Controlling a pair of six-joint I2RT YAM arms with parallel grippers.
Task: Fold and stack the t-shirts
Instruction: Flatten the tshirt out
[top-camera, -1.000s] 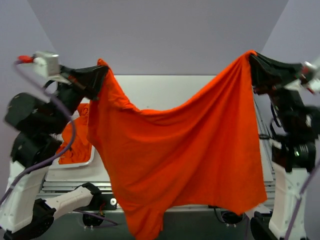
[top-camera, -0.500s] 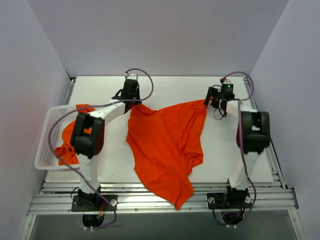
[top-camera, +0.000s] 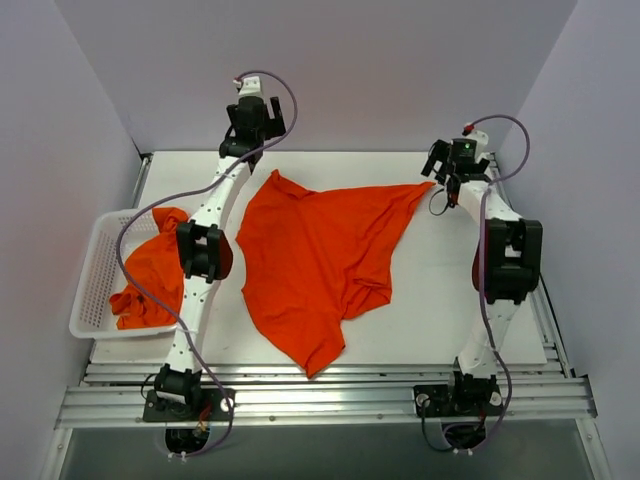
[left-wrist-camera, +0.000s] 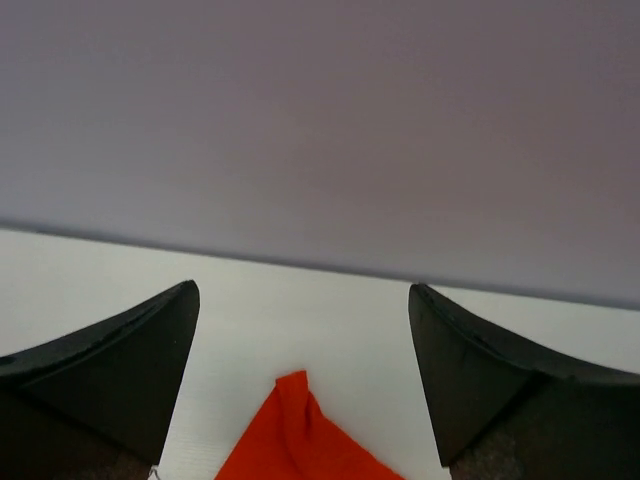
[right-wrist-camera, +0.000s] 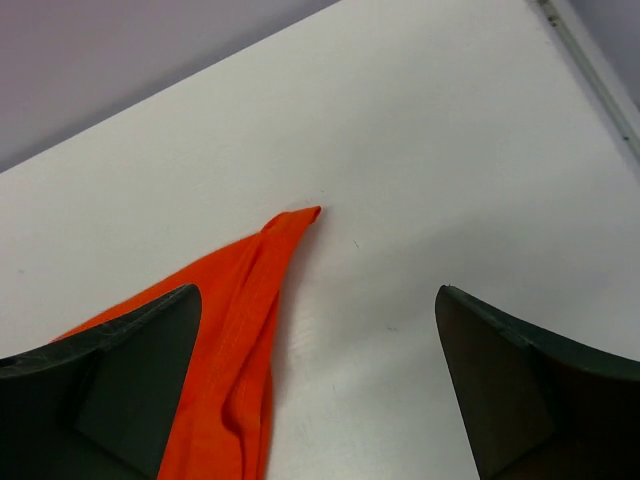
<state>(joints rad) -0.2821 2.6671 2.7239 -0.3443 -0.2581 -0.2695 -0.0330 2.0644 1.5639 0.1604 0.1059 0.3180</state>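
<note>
Well, the left gripper and the right gripper are both wide open and hold nothing. One orange shirt lies spread out just right of the basket. The other shirt sits in the basket.

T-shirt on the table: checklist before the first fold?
1. Left end effector open, holding nothing: ok.
2. Right end effector open, holding nothing: ok.
3. T-shirt spread flat: not ok, bunched and wrinkled.
4. T-shirt fully on the table: not ok, near tip reaches the front edge.
5. Second t-shirt out of the way in the basket: ok.
</note>
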